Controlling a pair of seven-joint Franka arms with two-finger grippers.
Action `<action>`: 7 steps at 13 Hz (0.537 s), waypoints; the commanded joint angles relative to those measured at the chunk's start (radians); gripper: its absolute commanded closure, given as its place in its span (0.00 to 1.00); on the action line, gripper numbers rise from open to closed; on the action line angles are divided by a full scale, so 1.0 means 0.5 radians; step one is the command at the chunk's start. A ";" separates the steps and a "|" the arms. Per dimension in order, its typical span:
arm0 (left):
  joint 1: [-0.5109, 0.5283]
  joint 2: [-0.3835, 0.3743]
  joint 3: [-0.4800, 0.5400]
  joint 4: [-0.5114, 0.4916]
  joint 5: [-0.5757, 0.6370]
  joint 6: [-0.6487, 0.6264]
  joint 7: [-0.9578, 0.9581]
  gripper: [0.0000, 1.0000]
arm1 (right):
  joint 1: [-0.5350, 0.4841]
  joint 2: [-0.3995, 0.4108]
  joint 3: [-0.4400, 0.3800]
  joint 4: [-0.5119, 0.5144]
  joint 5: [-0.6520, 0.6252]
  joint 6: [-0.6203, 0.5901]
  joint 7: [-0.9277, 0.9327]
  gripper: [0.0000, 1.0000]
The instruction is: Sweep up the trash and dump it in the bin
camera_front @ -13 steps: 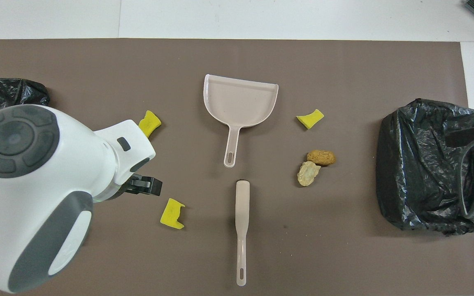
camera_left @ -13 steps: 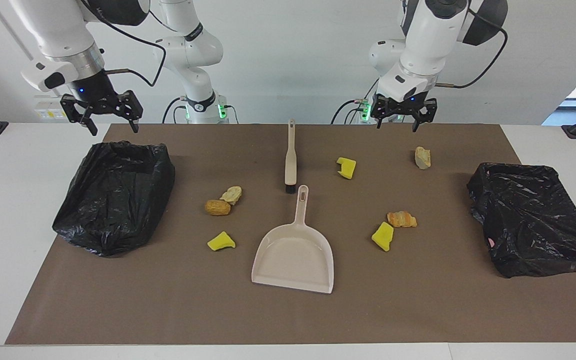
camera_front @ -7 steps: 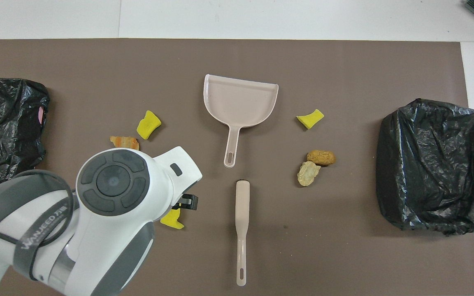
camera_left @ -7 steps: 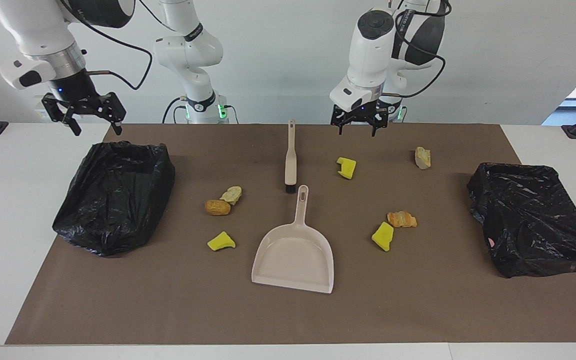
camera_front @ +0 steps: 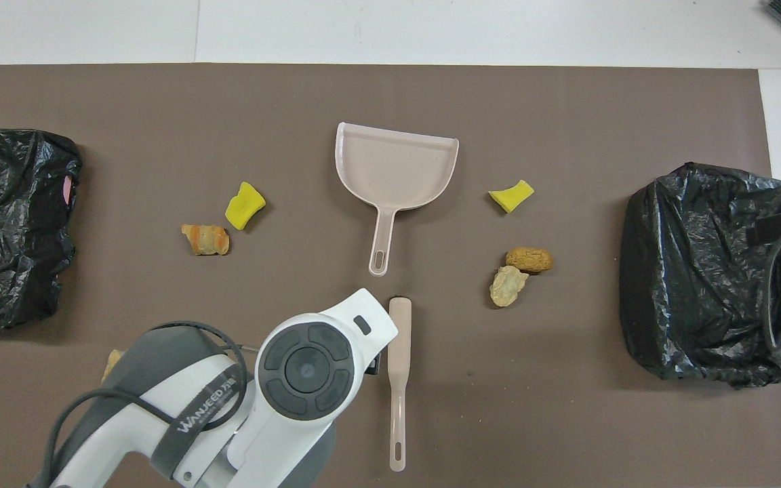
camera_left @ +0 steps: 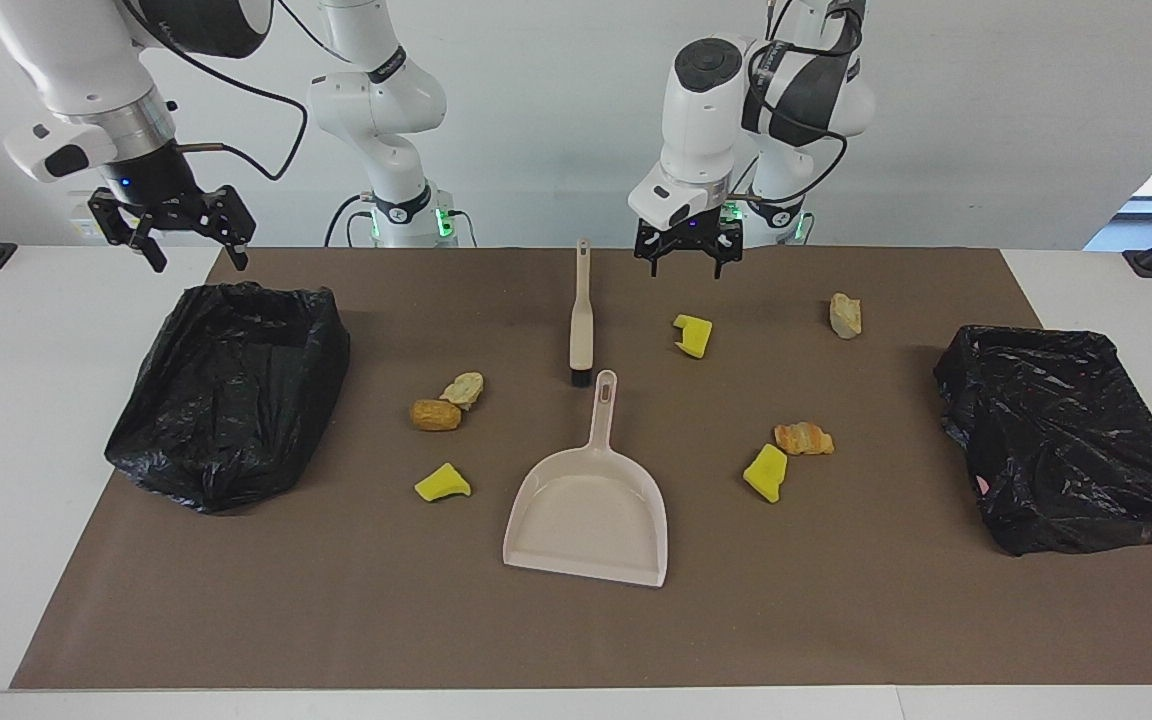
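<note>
Beige brush (camera_left: 581, 318) lay untouched, nearer the robots than the dustpan (camera_left: 588, 515), trash (camera_left: 692, 334) scattered round it, so the spread-fingered left gripper (camera_left: 688, 258) should straddle its handle squarely while the equally spread right gripper (camera_left: 174, 224) waited over the bin (camera_left: 226, 390).

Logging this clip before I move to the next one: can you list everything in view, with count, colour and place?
Sponge chunks: three, bright yellow; one near the brush, one on each side of the dustpan.
Bread-like lumps: four, tan to orange-brown; two touching toward the right arm's end, one beside a sponge chunk, one pale lump near the left arm's bin.
Dustpan: one, beige, mid-mat, handle toward the robots.
Brush: one, beige, nearer the robots than the dustpan, in line with its handle.
Bins: two, lined with black bags, one at each end of the mat.
Mat: one, brown, covering the table.
Left pincer: open, raised beside the brush handle.
Right pincer: open, raised over the table edge by its bin.
</note>
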 commanded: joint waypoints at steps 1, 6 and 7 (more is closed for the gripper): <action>-0.020 -0.003 -0.067 -0.131 -0.019 0.141 -0.136 0.00 | -0.001 -0.016 0.005 0.008 0.027 -0.019 0.022 0.00; -0.088 0.135 -0.193 -0.202 -0.019 0.303 -0.384 0.00 | -0.020 -0.025 0.032 -0.011 0.008 -0.007 0.025 0.00; -0.088 0.138 -0.221 -0.214 -0.019 0.346 -0.397 0.00 | -0.005 -0.019 0.035 -0.011 0.014 0.002 0.034 0.00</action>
